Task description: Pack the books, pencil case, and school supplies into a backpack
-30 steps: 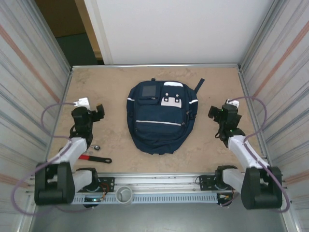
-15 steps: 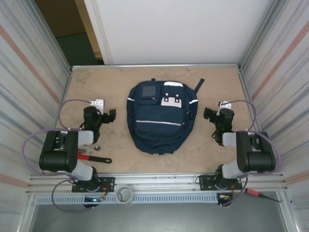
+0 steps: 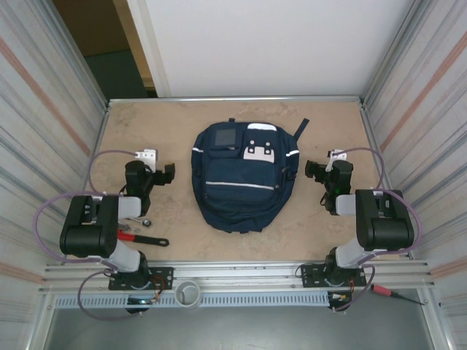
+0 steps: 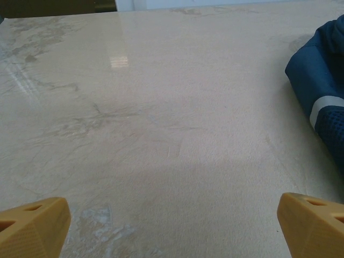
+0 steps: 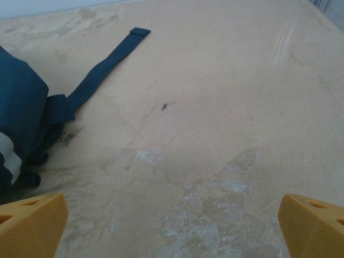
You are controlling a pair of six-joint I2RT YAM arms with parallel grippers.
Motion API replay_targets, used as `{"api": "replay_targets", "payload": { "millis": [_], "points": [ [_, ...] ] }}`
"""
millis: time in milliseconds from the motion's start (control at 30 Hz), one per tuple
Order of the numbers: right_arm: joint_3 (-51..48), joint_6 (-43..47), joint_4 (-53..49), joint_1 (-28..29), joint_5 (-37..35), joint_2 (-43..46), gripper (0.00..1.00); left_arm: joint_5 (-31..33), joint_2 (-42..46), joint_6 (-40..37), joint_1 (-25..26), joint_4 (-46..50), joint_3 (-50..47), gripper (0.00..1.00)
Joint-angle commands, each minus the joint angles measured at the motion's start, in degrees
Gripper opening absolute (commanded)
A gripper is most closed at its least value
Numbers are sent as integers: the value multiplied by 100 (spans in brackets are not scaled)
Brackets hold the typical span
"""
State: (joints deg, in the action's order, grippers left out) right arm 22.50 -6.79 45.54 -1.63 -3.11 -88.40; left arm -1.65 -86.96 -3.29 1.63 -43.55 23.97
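Backpack: lies flat at the centre of the top view on the table, front face up, with its narrower end toward the bottom of the frame. A thin white stripe crosses the front pocket.

Left gripper: sits left of centre in the top view, near the backpack's left side but apart from it. The jaws are spread wide with nothing between them. In the left wrist view the yellow fingertips sit in the two lower corners with bare table between them, and the backpack's edge shows at the right border.

Right gripper: sits right of centre, beside the backpack's right side and not touching it. Its jaws are also wide apart and empty. In the right wrist view a navy strap lies flat on the table, running from the backpack toward the upper right.

Other items: a red-handled wrench lies on the table at lower left, and a red-handled screwdriver rests on the rail at lower right.
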Motion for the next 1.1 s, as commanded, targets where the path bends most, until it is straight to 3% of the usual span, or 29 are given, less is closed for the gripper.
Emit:
{"api": "replay_targets", "payload": {
  "millis": [0, 1067],
  "points": [
    [78, 129, 65, -31, 39, 18, 99, 17, 47, -119, -5, -142, -32, 99],
    [63, 116, 87, -50, 92, 18, 99, -55, 21, -111, -41, -92, 10, 99]
  ]
}}
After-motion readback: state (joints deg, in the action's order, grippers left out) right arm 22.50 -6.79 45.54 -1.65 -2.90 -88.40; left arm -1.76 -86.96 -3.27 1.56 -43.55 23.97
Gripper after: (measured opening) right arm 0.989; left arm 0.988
